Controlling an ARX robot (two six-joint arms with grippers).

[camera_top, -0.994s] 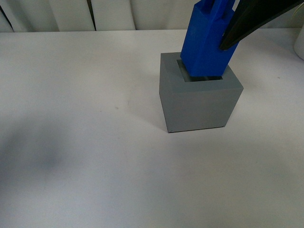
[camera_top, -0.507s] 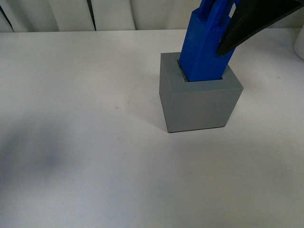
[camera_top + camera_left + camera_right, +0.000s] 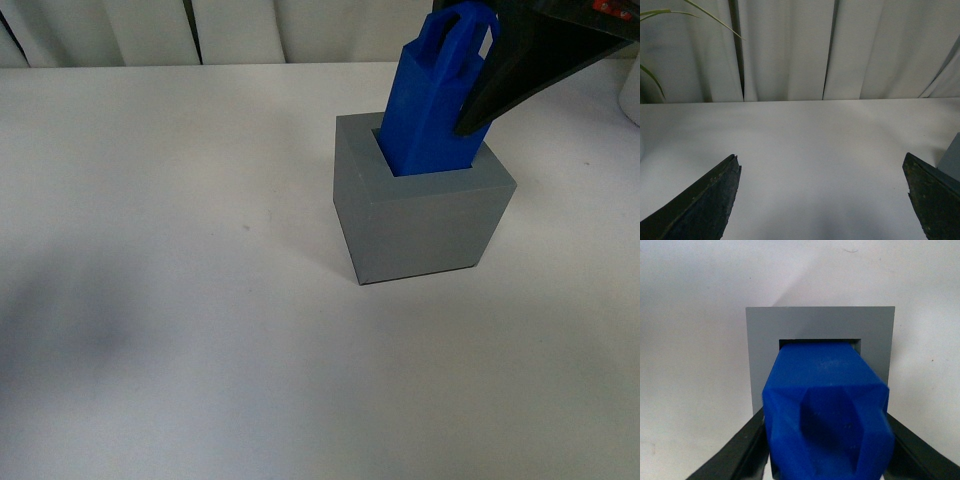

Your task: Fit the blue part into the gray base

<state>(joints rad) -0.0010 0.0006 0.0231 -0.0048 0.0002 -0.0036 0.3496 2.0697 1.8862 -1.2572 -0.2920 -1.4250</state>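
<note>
Though tilted, blue part (image 3: 432, 110) between jaws

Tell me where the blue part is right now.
Front view, right of centre: the blue part stands tilted in the recess of the gray base, held by the right gripper.

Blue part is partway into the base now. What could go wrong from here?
1. The blue part leans as it sits in the base; pressing down with the right gripper at that angle may jam it.
2. Nothing steadies the base: the left gripper is open and away from it, so a sideways push could slide or tip it.
</note>
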